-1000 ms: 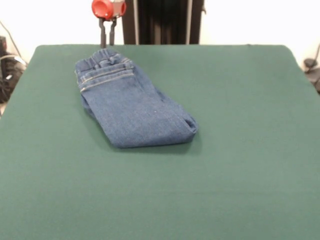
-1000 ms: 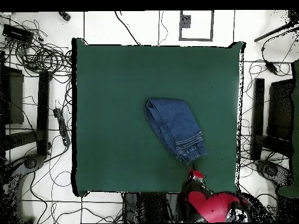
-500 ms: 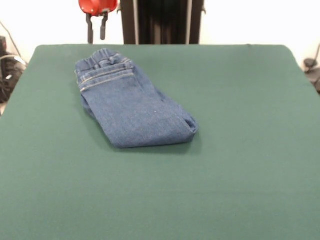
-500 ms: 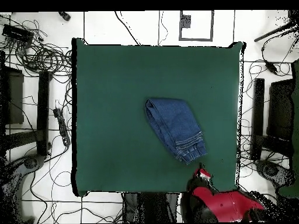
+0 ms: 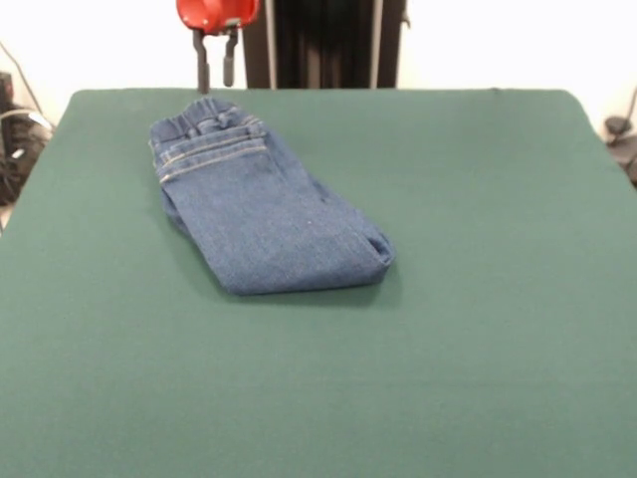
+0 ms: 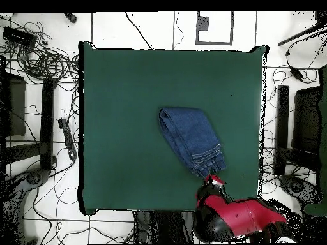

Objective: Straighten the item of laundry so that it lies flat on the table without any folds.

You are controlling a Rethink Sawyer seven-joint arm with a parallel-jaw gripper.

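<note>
The jeans [image 5: 267, 211] lie folded over on the green table [image 5: 478, 329]. The gathered waistband [image 5: 204, 127] is at the far left and the folded end at the near right. In the overhead view the jeans [image 6: 191, 140] lie right of the table's [image 6: 121, 108] middle, with the waistband toward the robot. My gripper [image 5: 215, 75] hangs just behind the waistband at the table's far edge, above the cloth, fingers [image 5: 202, 65] apart and empty. It also shows in the overhead view [image 6: 212, 182], just off the waistband.
Cables and stands [image 6: 45, 64] surround the table on the floor. The robot's black pedestal [image 5: 323, 40] stands behind the far edge. Bare green cloth spreads on all sides of the jeans.
My gripper has swung back to the right in the front view, ending just behind the waistband again. The jeans have not moved.
</note>
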